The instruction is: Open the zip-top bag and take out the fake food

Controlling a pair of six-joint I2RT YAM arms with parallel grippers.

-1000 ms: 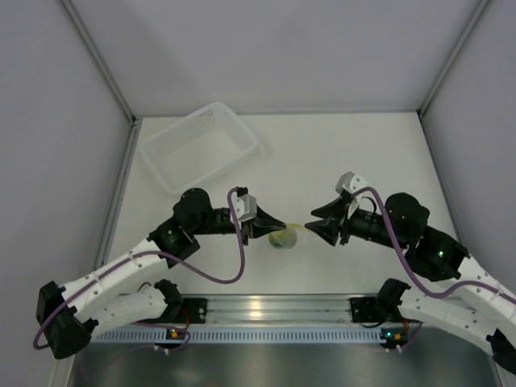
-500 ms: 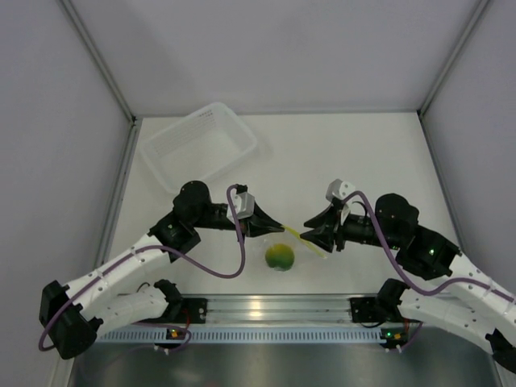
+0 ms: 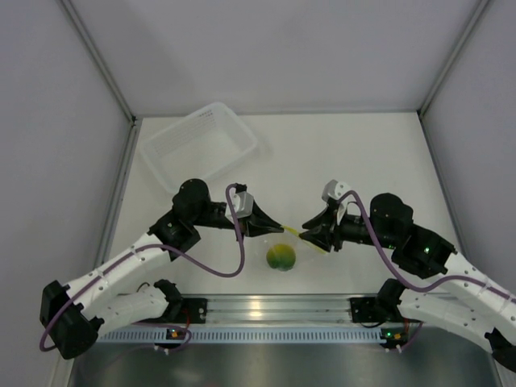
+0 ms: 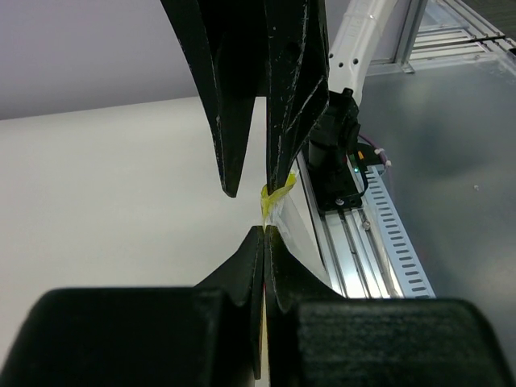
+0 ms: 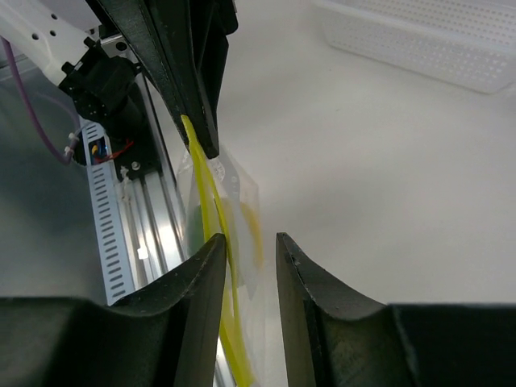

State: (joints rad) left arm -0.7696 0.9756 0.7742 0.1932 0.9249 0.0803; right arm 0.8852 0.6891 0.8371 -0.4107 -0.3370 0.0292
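The zip-top bag, clear with a yellow zip strip, hangs between my two grippers just above the table. The fake food, a yellow-green ball, sags in its lower part. My left gripper is shut on the bag's top corner; in the left wrist view its jaws are pressed together on the yellow strip. My right gripper faces it from the right. In the right wrist view this gripper is open, its jaws straddling the yellow strip with a gap left on the right side.
A translucent white basket stands at the back left and shows at the top of the right wrist view. The aluminium rail with the arm bases runs along the near edge, just below the bag.
The bag and the fruit have sunk lower and nearer the rail. My right gripper has moved left over the bag's zip edge, and its jaws have narrowed. The left gripper has stayed shut.
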